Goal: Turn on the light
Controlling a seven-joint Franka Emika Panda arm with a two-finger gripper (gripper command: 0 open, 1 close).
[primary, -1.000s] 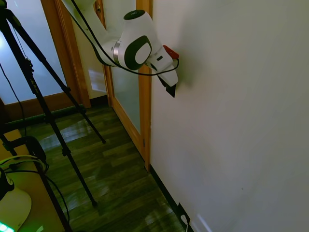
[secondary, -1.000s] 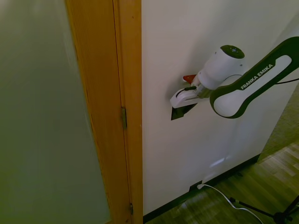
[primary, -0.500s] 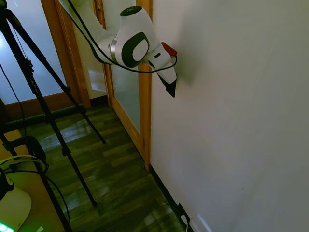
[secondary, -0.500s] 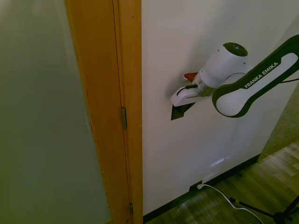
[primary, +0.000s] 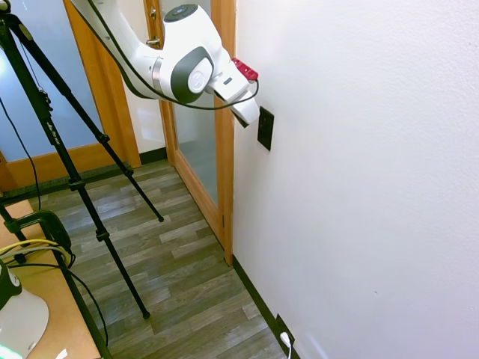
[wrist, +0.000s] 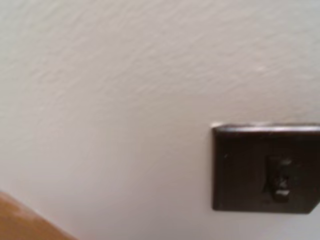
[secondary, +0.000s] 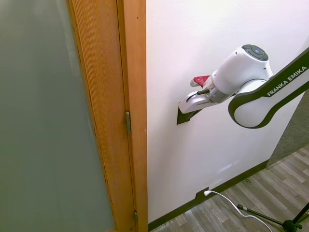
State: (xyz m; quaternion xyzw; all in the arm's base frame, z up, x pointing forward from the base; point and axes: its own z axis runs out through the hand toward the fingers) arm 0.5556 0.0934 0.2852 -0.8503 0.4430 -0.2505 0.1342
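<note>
The light switch [primary: 265, 129] is a small black upright plate on the white wall, just right of the wooden door frame. No lamp is in view, but the room is brightly lit. My gripper [primary: 251, 118] hangs close in front of the plate, a little off the wall and toward the door side. In the second exterior view the gripper [secondary: 183, 109] covers most of the switch [secondary: 182, 118]. The wrist view shows the plate [wrist: 267, 167] with its small toggle [wrist: 280, 181] at the middle.
A wooden door frame [primary: 224, 149] with a frosted glass door [primary: 196, 142] borders the wall. A dark outlet with a white plug [primary: 284, 338] sits at the baseboard. A desk corner [primary: 45, 314] is at lower left.
The room has turned much brighter. The gripper has drawn back from the wall and up toward the door side, uncovering the black switch plate.
</note>
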